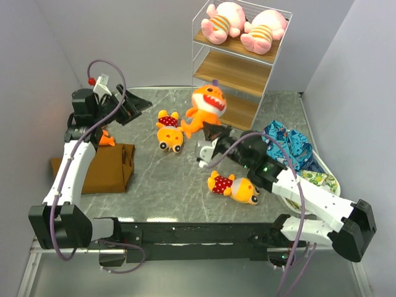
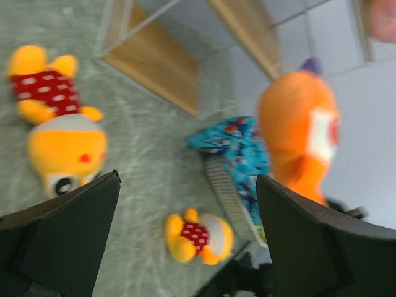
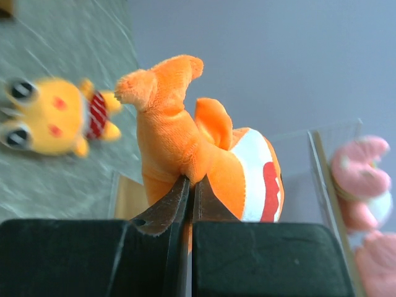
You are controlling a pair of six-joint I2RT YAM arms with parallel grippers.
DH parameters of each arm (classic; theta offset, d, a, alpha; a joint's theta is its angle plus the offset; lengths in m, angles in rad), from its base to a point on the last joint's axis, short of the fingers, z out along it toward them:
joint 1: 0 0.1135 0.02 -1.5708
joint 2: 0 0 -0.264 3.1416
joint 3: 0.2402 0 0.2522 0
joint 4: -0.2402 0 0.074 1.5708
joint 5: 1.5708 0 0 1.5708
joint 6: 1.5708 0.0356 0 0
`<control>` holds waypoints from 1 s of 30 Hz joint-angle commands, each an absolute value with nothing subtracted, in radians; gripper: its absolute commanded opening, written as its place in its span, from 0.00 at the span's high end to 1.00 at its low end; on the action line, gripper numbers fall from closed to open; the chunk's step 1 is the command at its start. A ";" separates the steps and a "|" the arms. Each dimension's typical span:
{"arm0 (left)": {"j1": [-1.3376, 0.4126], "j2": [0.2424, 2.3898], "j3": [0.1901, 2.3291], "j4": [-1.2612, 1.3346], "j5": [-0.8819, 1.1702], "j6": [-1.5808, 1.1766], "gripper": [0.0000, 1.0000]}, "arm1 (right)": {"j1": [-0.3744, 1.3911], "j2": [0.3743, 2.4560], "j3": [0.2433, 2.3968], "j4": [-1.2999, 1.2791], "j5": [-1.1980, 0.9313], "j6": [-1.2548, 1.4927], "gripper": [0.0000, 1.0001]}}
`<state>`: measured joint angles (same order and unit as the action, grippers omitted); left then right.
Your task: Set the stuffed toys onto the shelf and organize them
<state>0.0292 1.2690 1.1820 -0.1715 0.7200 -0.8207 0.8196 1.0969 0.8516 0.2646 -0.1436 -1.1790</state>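
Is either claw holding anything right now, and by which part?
The right claw pinches the orange fish toy by a fold of plush on its orange body. The left claw is open and empty.

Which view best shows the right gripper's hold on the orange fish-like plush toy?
Right wrist. Close and sharp, it shows the right gripper shut on a fold of the orange fish-like plush toy. Top external shows the whole toy, but the contact point is small and partly covered by the gripper. Left wrist shows the toy blurred, and the grip is unclear.

orange fish toy point(image 1: 207, 103), pink striped toys point(image 1: 224, 21), blue patterned cloth point(image 1: 288, 143)
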 commanded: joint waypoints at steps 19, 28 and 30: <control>-0.020 0.908 0.865 -0.248 0.201 -0.554 0.04 | 0.459 1.719 1.528 0.167 -0.196 -1.568 1.00; -0.031 0.904 0.870 -0.255 0.187 -0.546 0.04 | 0.428 1.868 1.703 0.107 -0.256 -1.594 1.00; -0.032 0.902 0.870 -0.256 0.184 -0.546 0.04 | 0.425 1.894 1.727 0.109 -0.259 -1.592 1.00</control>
